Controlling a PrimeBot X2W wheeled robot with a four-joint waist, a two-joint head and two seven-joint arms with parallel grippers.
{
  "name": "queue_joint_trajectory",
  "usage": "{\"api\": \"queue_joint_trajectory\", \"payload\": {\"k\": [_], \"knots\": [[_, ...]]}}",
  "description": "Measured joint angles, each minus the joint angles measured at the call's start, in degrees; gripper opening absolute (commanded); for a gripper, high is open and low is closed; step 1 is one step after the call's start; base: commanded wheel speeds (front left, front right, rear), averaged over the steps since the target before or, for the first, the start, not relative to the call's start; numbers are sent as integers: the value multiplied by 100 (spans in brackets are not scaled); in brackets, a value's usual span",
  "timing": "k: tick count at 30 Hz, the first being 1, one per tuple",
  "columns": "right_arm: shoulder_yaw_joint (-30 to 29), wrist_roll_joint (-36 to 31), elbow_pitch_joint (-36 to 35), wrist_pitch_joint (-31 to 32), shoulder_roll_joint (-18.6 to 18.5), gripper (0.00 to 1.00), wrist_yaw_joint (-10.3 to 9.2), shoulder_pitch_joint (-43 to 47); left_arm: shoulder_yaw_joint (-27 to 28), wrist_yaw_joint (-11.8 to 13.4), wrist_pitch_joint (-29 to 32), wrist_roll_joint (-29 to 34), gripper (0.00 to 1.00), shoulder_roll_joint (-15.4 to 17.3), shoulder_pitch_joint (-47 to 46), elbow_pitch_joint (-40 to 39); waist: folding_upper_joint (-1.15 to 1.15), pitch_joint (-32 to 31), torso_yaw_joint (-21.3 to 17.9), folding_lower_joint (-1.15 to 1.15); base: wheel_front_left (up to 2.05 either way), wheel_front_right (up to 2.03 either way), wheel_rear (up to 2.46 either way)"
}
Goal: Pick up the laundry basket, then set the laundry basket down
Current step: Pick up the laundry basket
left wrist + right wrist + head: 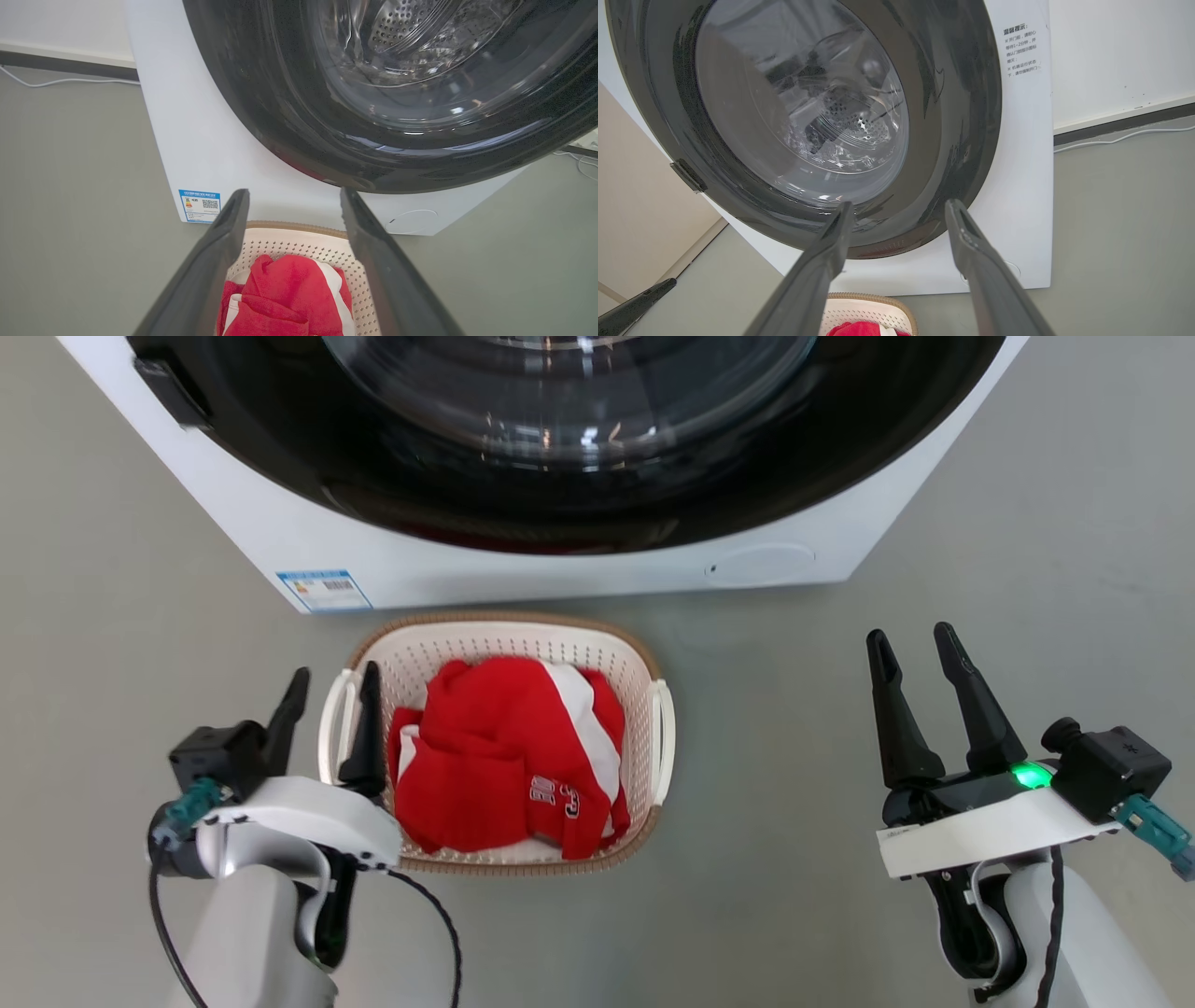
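Laundry basket (523, 644) on the grey floor (766, 896) by the washing machine (373, 551), red and white clothes (495, 747) inside, left gripper (336, 672) spread apart in the air above its left side, not touching, right gripper (910, 635) spread apart, far off.

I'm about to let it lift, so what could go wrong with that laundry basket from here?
1. The left gripper is open and is above the basket, not around the left handle, but the right gripper is open over the floor, apart from the right handle. A one-sided lift could tilt the laundry basket and spill the red garment.
2. The basket sits close to the washing machine, so a swing might knock it.
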Motion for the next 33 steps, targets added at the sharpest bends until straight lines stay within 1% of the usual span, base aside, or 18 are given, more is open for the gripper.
{"api": "queue_joint_trajectory", "payload": {"k": [5,12,18,25,33], "knots": [[56,82,-9,0,-34,100,0,-190,313,-51,-3,-7,100,83,-428,816,0,352,-17,0,0,0,0],[179,110,-49,0,-76,100,0,-383,479,-69,-3,-10,100,169,-1039,1751,0,799,-40,0,0,0,0],[200,127,-145,0,-111,100,0,-589,669,-114,-3,-168,100,298,-1562,2515,0,1220,-63,0,0,0,0],[225,177,-197,0,-123,100,0,-815,850,-114,-3,-200,100,506,-2050,3111,0,1695,-102,0,0,0,0],[234,183,-238,0,-164,100,0,-942,733,-120,-3,-104,100,651,-2405,3530,0,2122,-134,0,0,0,0]]}}
